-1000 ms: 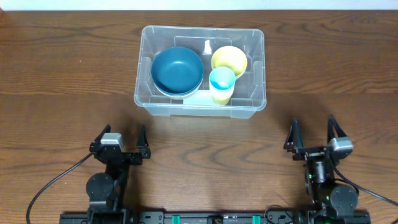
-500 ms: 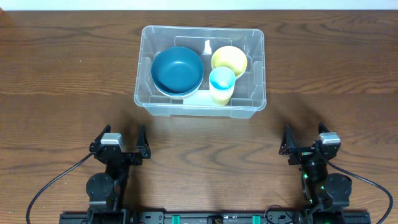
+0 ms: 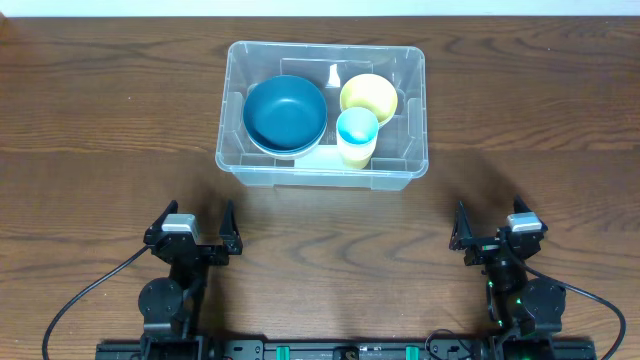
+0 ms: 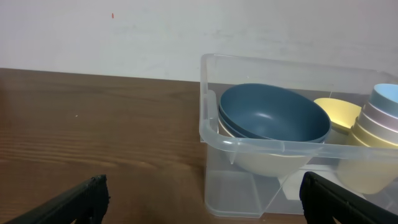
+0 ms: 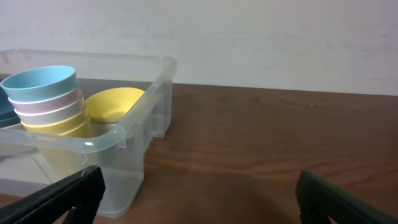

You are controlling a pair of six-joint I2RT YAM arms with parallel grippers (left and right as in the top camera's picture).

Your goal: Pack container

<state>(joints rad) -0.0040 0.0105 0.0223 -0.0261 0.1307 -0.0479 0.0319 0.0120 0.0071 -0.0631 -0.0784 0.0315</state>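
Container [image 3: 300,178] sits at the far centre of the table [image 3: 100,120], long side facing the arms and well apart from both.

Contents:
- blue bowl [image 3: 285,113] on the left, nested on a paler bowl as seen from the left wrist
- yellow bowl [image 3: 368,96] far right
- stack of cups [image 3: 357,135] just near of the yellow bowl, light blue cup on top
- a small white glint on the far wall, not an item

No loose items show on the table.

Left gripper [image 3: 195,218] is at the near left, jaws spread wide, holding nothing. Its fingers [image 4: 74,202] are clear of the bin's left end. Right gripper [image 3: 490,228] is at the near right, likewise spread and empty. Its fingers [image 5: 62,196] are clear of the bin's right end.

Judgement: packing looks complete, and the step in hand is parking the arms. To do it well, keep both grippers at the near edge, jaws apart, clear of the thick rim so the bin is not nudged. If another piece comes, enter from above over the near rim. The cup stack is tall and likely to tip, so avoid brushing it.
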